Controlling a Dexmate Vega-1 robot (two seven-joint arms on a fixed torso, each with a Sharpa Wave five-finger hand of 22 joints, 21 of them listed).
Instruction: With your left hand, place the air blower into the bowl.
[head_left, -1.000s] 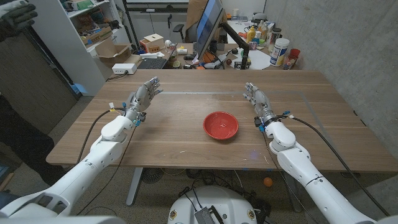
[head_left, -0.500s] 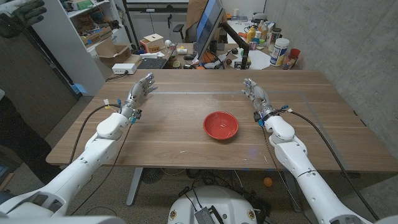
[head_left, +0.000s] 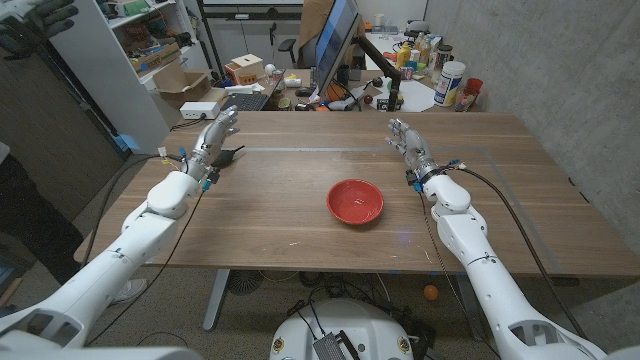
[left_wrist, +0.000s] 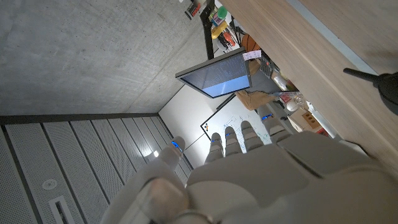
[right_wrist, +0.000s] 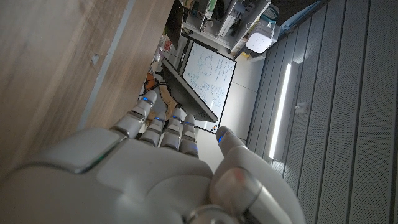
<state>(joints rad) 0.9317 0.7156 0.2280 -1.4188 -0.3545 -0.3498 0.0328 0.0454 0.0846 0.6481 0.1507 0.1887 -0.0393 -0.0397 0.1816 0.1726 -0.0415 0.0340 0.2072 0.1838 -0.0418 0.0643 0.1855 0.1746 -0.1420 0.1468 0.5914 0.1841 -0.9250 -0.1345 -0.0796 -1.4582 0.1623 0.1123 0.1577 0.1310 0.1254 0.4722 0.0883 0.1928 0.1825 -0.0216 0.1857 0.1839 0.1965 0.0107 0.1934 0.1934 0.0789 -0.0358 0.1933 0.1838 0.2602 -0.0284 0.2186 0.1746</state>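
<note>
Tabletop: one red bowl, centre, empty. One black air blower at far left, just beside the left robot hand, apart from the bowl. Left robot hand released, fingers spread. Right robot hand released, far right of bowl. No readable labels on either item.

This is a robotics lab or workshop with bare grey concrete walls. Behind the brown wooden surface a dark tilted flat monitor stands on a cluttered bench of bottles and cans. White shelving holds cardboard boxes.
</note>
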